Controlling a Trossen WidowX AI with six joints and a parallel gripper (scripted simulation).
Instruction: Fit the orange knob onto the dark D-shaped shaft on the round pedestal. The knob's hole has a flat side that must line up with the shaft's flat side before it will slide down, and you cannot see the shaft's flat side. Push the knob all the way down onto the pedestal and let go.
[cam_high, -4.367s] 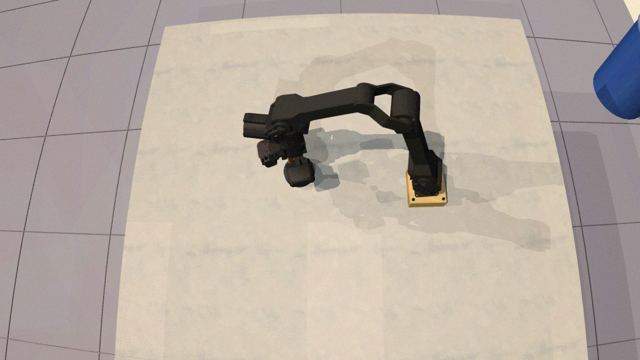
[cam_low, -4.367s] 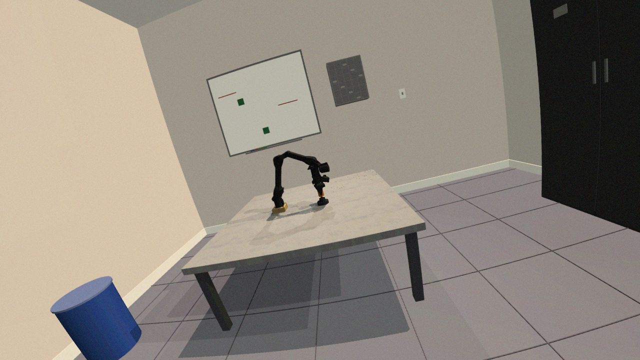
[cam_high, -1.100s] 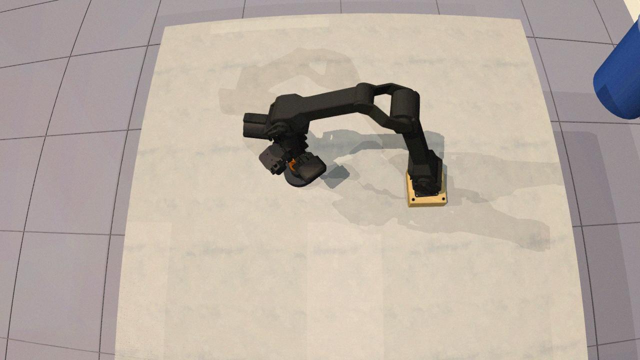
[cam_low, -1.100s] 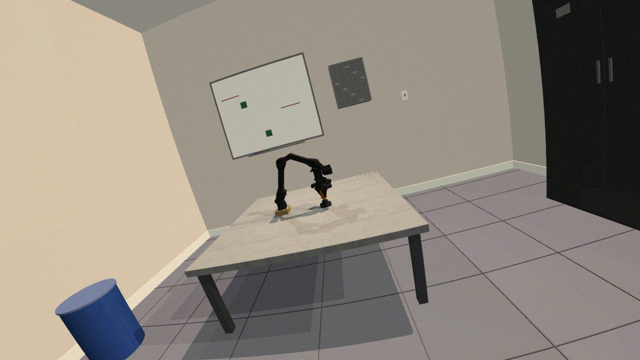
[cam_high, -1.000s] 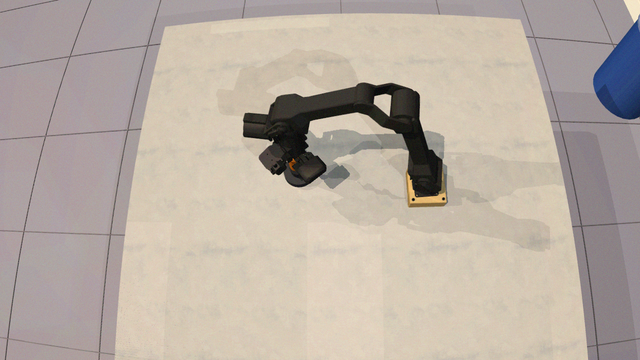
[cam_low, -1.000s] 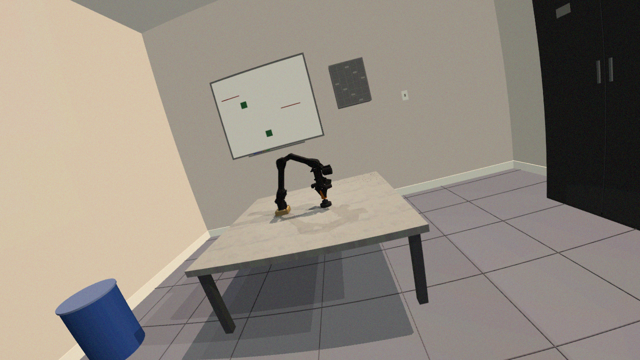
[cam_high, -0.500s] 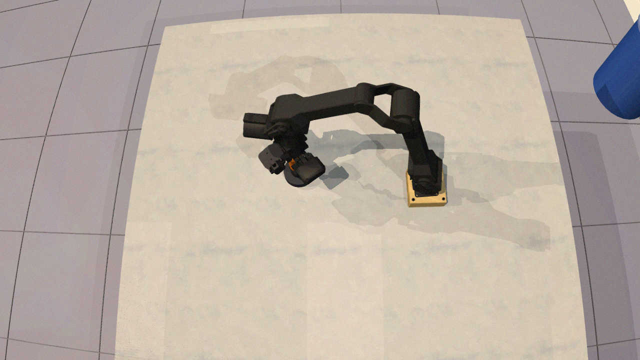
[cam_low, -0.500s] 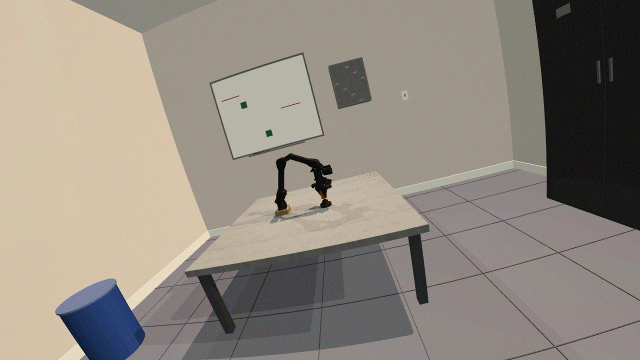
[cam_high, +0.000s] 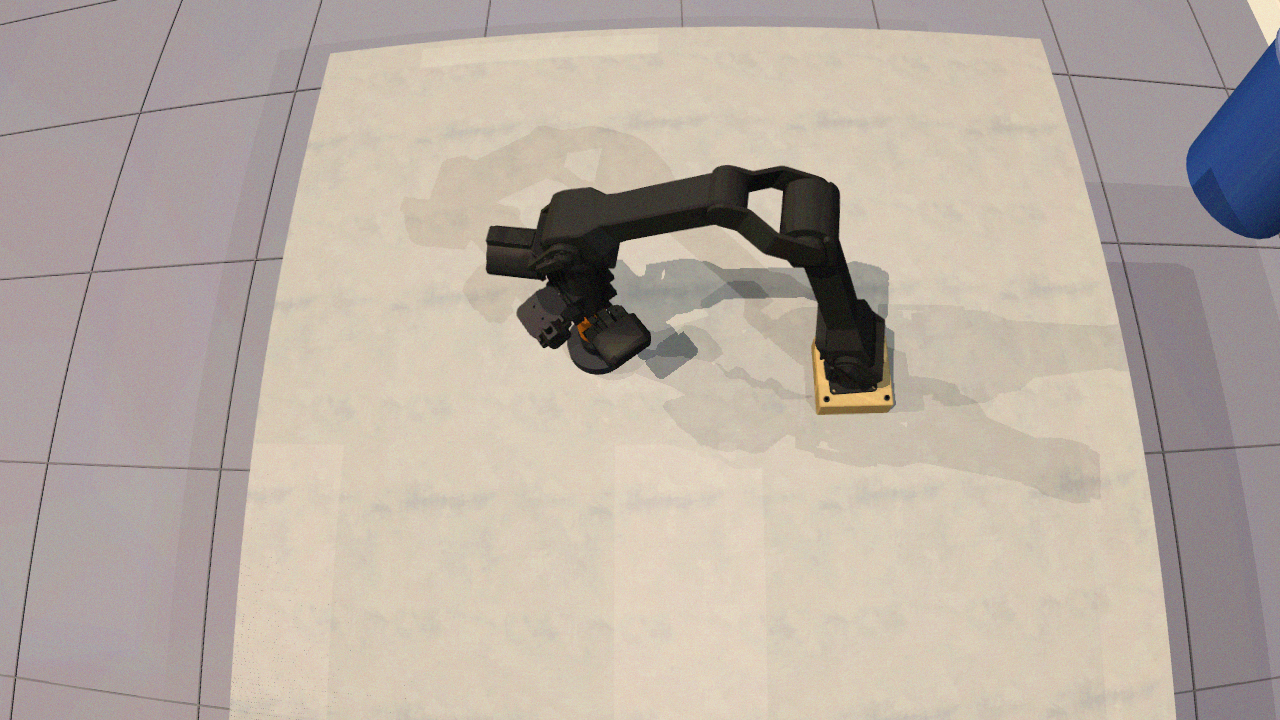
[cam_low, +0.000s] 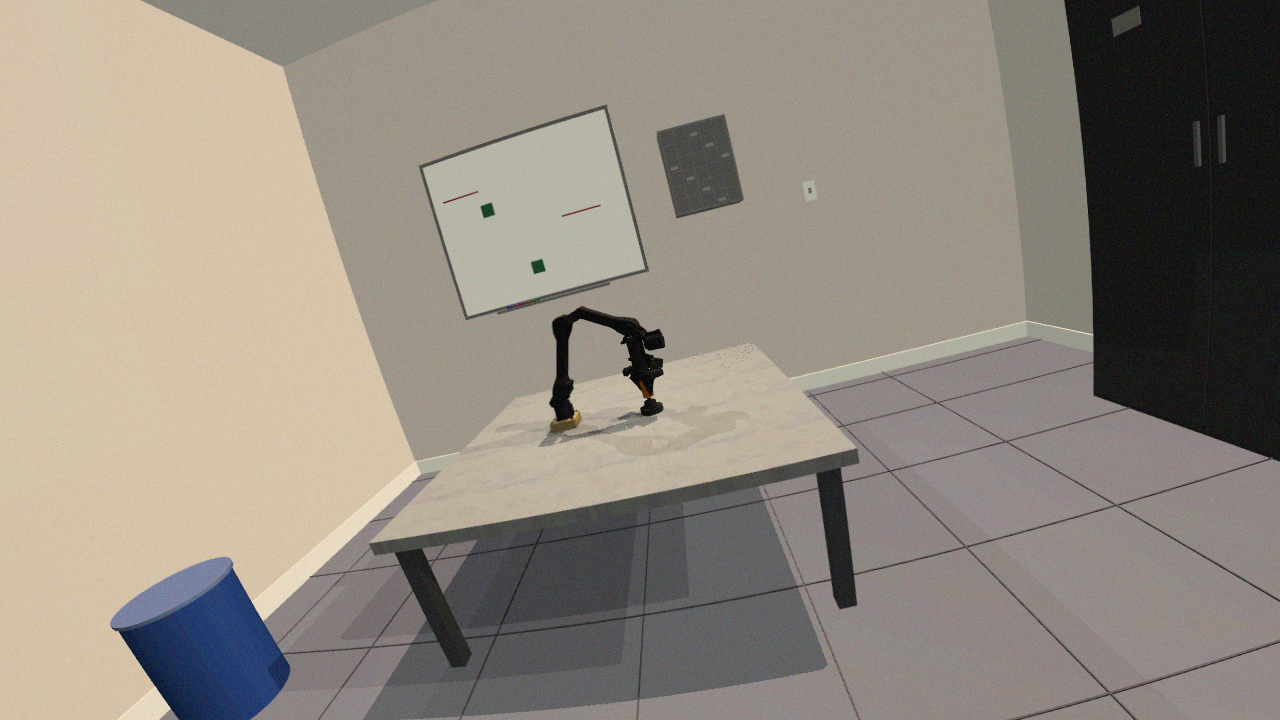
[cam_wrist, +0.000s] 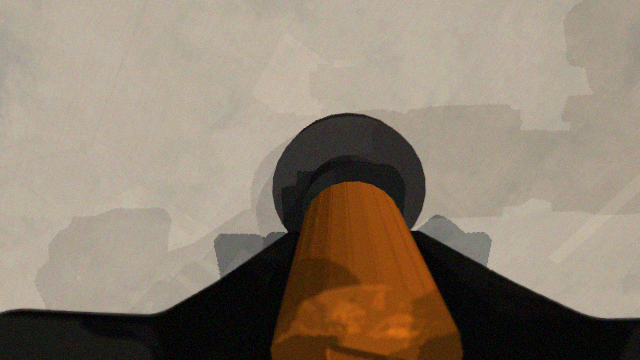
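Observation:
The orange knob (cam_wrist: 357, 240) (cam_high: 584, 330) (cam_low: 646, 390) is between my gripper's two black fingers. My gripper (cam_wrist: 353, 242) is shut on it and holds it upright over the round pedestal. The dark round pedestal (cam_wrist: 345, 132) (cam_high: 588, 363) (cam_low: 652, 409) stands on the table. In the wrist view the knob's lower end lies over the pedestal's raised middle part. The dark shaft is hidden under the knob, so I cannot see its flat side or how far the knob sits on it. The knob's hole is hidden too.
The arm's yellow base block (cam_high: 850, 404) (cam_low: 564, 422) stands on the pale table (cam_high: 680, 573) (cam_low: 626, 483), to the right of the pedestal in the top view. The arm arches between them. A blue bin (cam_high: 1239, 161) (cam_low: 201, 649) stands on the floor beyond the table.

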